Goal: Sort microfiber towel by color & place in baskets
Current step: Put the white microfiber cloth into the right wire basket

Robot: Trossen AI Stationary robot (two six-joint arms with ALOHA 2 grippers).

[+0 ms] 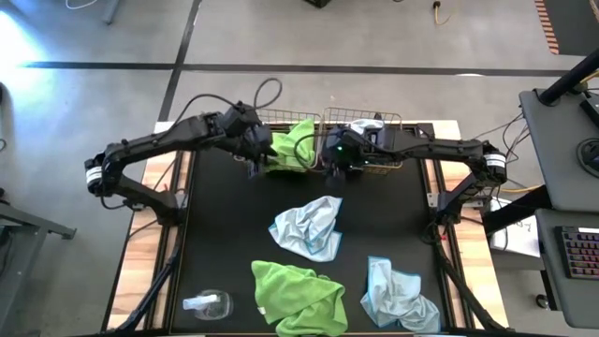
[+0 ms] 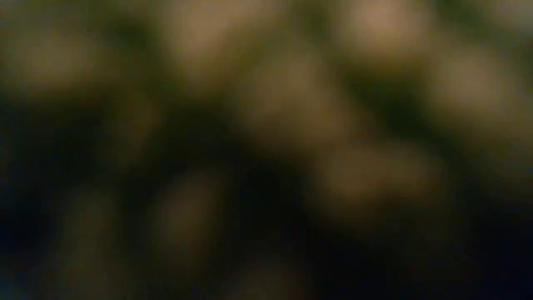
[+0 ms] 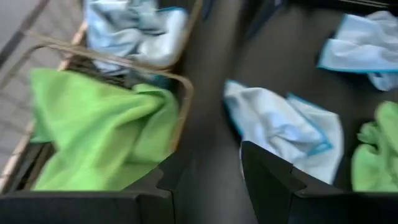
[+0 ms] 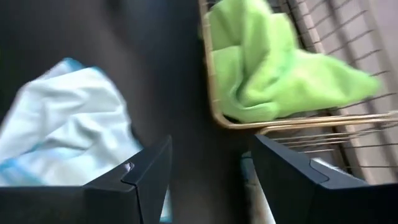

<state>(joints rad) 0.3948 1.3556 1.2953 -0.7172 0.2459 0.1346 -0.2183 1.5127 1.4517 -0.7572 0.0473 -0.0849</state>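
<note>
A: Where do your grippers sit right now?

B: Your left gripper [image 1: 259, 153] hangs at the near edge of the left basket [image 1: 285, 120], fingers apart, nothing between them. Your right gripper [image 1: 334, 159] hangs at the near edge of the right basket [image 1: 388, 118], fingers also apart and empty.

A: And the towels?

B: Entry: a green towel [image 1: 292, 143] lies in the left basket, spilling over its rim. A pale blue towel [image 3: 134, 28] lies in the right basket. On the black mat [image 1: 225, 225], a blue towel [image 1: 309, 227] sits mid-table, a green towel [image 1: 298, 298] near the front edge, another blue towel [image 1: 398, 301] beside it. The low view is too blurred to read.
</note>
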